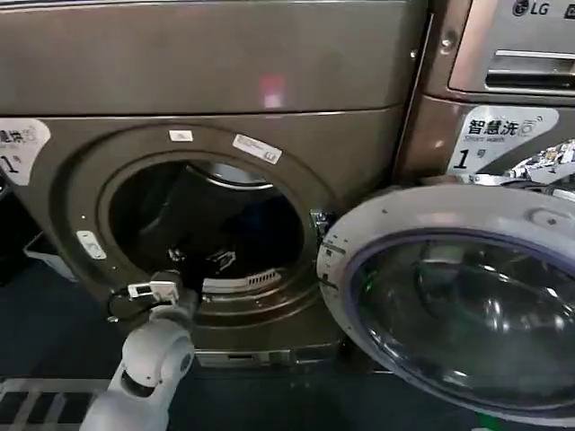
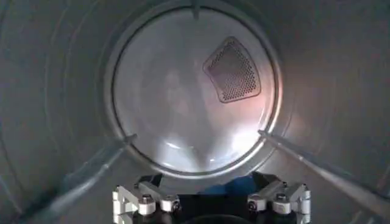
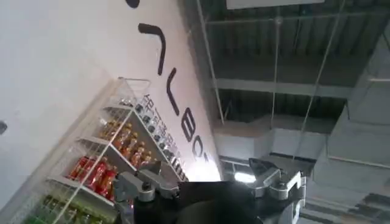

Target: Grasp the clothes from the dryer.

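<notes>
Clothes (image 2: pixel 234 186) show as a small dark blue bit low in the drum, just in front of the left hand (image 2: pixel 207 182) and between its two fingers (image 2: pixel 149 181). The fingers are apart and I think they are not pinching the cloth yet. That arm reaches in through the round hole of the dryer (image 1: pixel 81 193).

What could go wrong? The hand could close too high and catch only air, because the cloth lies low and flat. It could pinch only a thin edge, and then the cloth may slip out on the way back. The fingers could scrape the drum floor if they push down too hard. The cloth could snag on a rib (image 2: pixel 91 171) or on the rim of the hole when it is pulled out. The arm could bump that rim too, since the hole is not very wide.

The right hand (image 3: pixel 207 182) is far off, pointing up at a ceiling near a shelf (image 3: pixel 100 167) of drinks. Its fingers are apart and hold nothing.

Counting: one blue bundle, two hands, three ribs in the drum, one mesh vent (image 2: pixel 233 70). One glass door (image 1: pixel 449 305) hangs open to the right. Two brown machines stand side by side, the dryer and one with an LG logo (image 1: pixel 530 9).
</notes>
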Motion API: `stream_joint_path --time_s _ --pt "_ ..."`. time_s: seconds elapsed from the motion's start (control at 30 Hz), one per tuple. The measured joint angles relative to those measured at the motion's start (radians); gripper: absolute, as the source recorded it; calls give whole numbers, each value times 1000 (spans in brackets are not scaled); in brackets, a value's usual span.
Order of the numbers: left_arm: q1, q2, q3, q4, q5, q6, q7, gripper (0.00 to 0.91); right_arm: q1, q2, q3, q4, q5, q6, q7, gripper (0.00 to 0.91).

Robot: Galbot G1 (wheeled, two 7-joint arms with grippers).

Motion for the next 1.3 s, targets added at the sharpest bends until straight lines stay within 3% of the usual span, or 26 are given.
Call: stream_joint_path --time_s 1.3 --pt "-70 -19 26 66 -1 -14 3 907 -34 -1 23 3 -4 -4 37 907"
